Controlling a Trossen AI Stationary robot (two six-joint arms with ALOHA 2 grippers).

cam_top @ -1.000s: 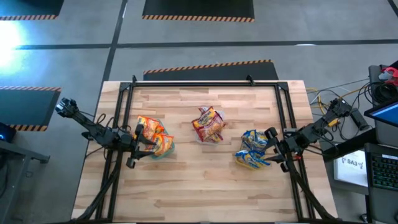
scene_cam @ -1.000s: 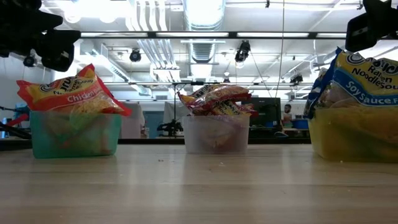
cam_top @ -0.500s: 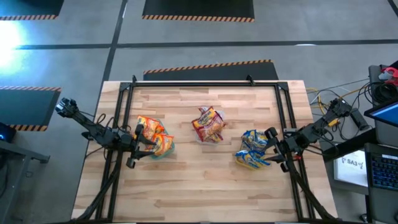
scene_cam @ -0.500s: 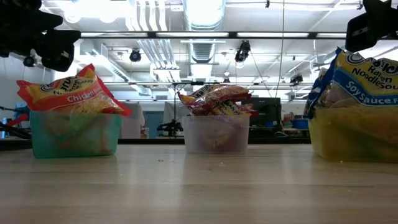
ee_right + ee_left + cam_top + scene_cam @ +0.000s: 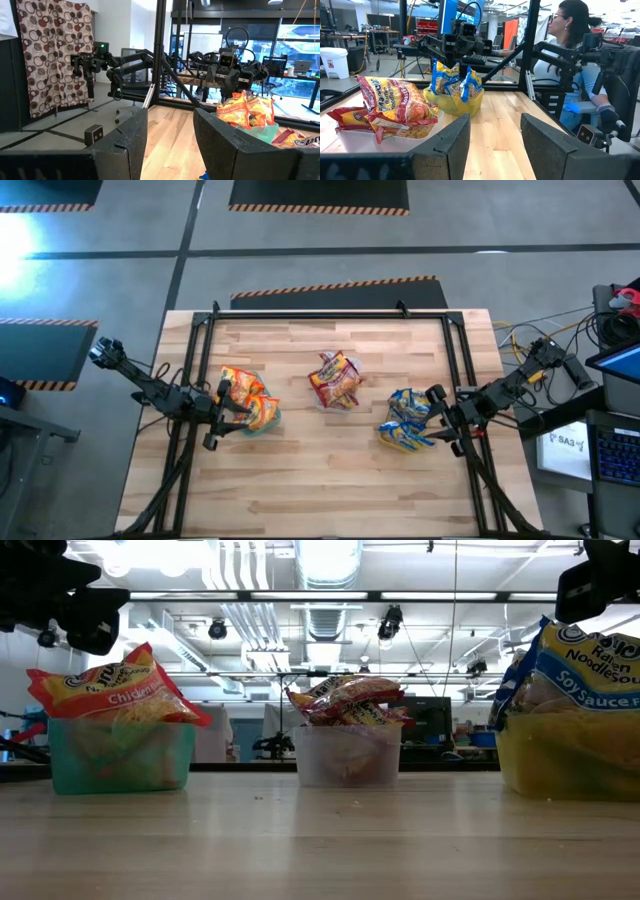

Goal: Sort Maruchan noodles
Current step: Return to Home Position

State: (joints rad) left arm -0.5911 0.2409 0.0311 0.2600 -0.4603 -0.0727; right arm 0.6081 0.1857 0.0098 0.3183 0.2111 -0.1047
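Note:
The noodle packets lie sorted in three bins across the table's middle. Orange-yellow packets [image 5: 248,402] fill the green bin [image 5: 120,758] on the left. Red-pink packets [image 5: 335,380] sit in the clear bin [image 5: 348,758] in the centre. Blue-yellow packets [image 5: 408,420] stand in the yellow bin [image 5: 565,755] on the right. My left gripper [image 5: 230,410] hangs open, raised, at the left side of the green bin. My right gripper [image 5: 434,416] hangs open, raised, at the right side of the yellow bin. Each wrist view shows the open fingers with nothing between them [image 5: 495,145] [image 5: 170,145].
A black frame [image 5: 330,315] runs along the table's far edge and down both sides. Bare wood [image 5: 330,480] stretches from the bins to the near edge. A seated person [image 5: 570,55] shows beyond the table's right side, beside desks and monitors.

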